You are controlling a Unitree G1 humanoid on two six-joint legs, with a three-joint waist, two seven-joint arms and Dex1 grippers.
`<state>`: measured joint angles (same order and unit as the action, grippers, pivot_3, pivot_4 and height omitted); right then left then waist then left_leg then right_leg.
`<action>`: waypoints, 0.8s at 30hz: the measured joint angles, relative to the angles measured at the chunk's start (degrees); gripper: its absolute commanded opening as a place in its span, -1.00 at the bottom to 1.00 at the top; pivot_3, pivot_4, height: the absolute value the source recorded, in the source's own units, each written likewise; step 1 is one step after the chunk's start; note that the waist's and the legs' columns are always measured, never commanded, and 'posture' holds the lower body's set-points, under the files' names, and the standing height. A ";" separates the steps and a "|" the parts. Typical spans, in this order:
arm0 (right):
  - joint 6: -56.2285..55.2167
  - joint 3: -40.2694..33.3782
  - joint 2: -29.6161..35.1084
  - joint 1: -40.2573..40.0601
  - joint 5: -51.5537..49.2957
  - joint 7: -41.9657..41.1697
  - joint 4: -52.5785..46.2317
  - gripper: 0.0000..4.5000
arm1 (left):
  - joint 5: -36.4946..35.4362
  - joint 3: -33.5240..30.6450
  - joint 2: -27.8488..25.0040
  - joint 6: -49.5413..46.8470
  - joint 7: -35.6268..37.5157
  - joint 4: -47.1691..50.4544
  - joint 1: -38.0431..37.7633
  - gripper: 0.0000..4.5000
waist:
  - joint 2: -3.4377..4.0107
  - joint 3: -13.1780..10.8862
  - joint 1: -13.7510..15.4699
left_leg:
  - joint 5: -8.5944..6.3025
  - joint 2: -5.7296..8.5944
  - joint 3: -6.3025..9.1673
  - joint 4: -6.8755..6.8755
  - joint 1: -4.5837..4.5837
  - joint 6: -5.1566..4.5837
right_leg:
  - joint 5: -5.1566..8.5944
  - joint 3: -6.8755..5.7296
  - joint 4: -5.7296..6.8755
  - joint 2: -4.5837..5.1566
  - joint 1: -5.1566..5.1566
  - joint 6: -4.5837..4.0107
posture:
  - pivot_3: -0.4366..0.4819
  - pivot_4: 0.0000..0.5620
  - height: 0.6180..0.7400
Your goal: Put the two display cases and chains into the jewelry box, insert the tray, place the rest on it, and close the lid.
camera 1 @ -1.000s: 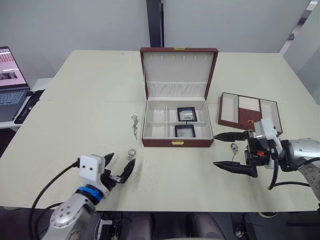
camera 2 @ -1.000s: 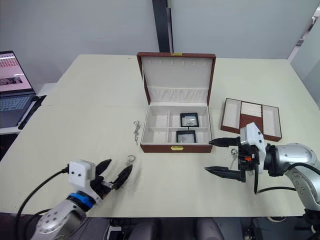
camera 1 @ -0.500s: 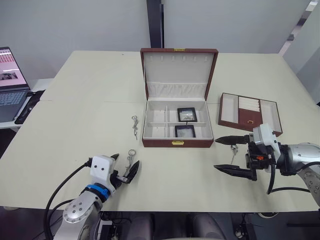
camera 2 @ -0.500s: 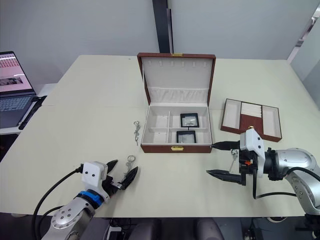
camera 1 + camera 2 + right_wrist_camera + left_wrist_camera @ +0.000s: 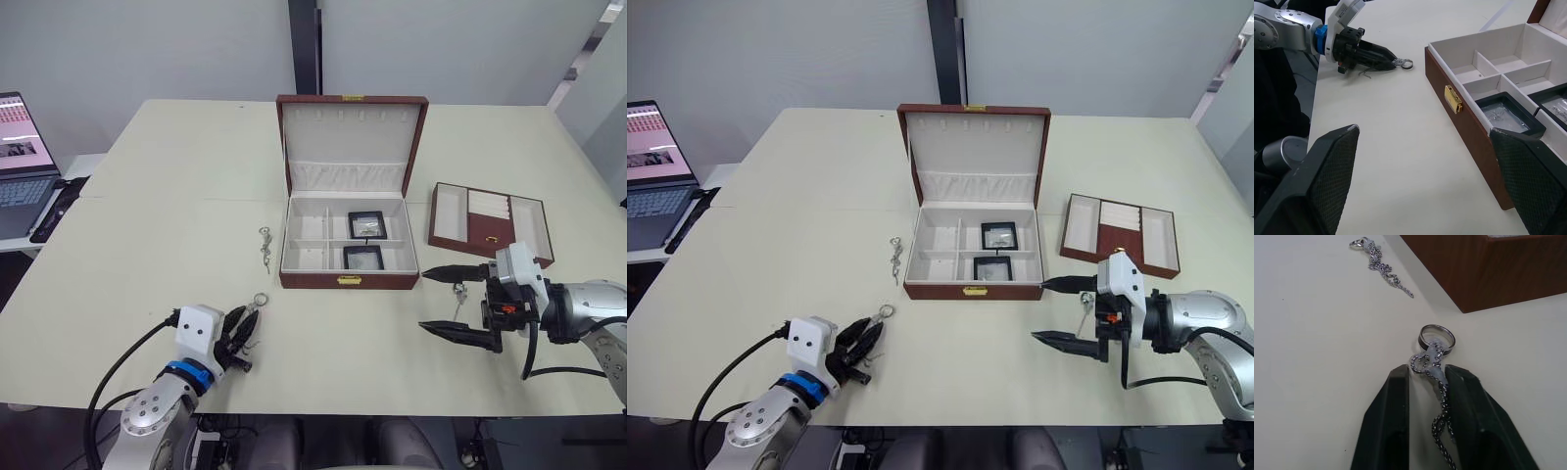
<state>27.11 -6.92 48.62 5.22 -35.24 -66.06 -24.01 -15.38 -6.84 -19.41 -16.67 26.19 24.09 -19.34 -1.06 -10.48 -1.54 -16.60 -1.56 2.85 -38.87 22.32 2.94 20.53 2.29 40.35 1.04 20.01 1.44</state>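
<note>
On the bench [image 5: 147, 245], the open jewelry box [image 5: 345, 242] holds 2 display cases [image 5: 365, 224]. 3 chains lie outside: 1 left of the box [image 5: 264, 247], 1 beside the wide-open right tool [image 5: 454, 303], 1 ringed chain [image 5: 1436, 363]. The left tool [image 5: 243, 333], spread 0.5 s ago, now is closing on it. 1 tray [image 5: 490, 222] sits right.

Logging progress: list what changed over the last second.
The left tool moved down to the near chain and is closing on it. The right tool shifted slightly and stays open by the small piece on the table. Unchanged: the box open with two cases inside, the other chain, the tray.
</note>
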 measured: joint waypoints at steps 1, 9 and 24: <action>0.00 0.00 0.00 -0.02 0.00 0.02 0.00 1.00 | -0.04 0.12 0.01 0.13 0.27 -0.05 0.01 -0.96 | 0.00 0.00 0.00 | 0.00 0.00 0.00 0.00 0.00 0.00 | 0.00 0.00 0.00 0.00 0.00 0.00 | -0.05 -0.47 1.00; -0.28 0.00 -0.07 -0.09 0.03 0.08 0.07 1.00 | -0.06 0.14 0.09 1.15 0.59 -1.03 1.00 -0.98 | 0.00 0.00 0.00 | 0.00 0.00 0.00 0.01 -0.01 0.00 | 0.00 0.00 -0.01 0.00 -0.01 0.00 | -0.05 -0.47 1.00; -0.30 0.00 -0.44 2.03 0.04 1.22 0.26 1.00 | -9.02 -4.26 0.09 -4.22 -1.21 6.09 5.36 -0.98 | -0.02 -0.02 0.01 | 0.00 -0.01 0.03 0.01 0.02 0.00 | 0.00 -0.02 -0.04 0.00 0.00 0.00 | -0.05 -0.47 1.00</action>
<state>26.80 -6.92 48.18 7.26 -35.21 -64.84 -23.75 -24.40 -11.10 -19.32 -20.90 24.98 30.18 -13.98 -1.09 -10.50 -1.53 -16.59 -1.57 2.88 -38.86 22.34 2.94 20.53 2.27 40.32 1.03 20.00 1.44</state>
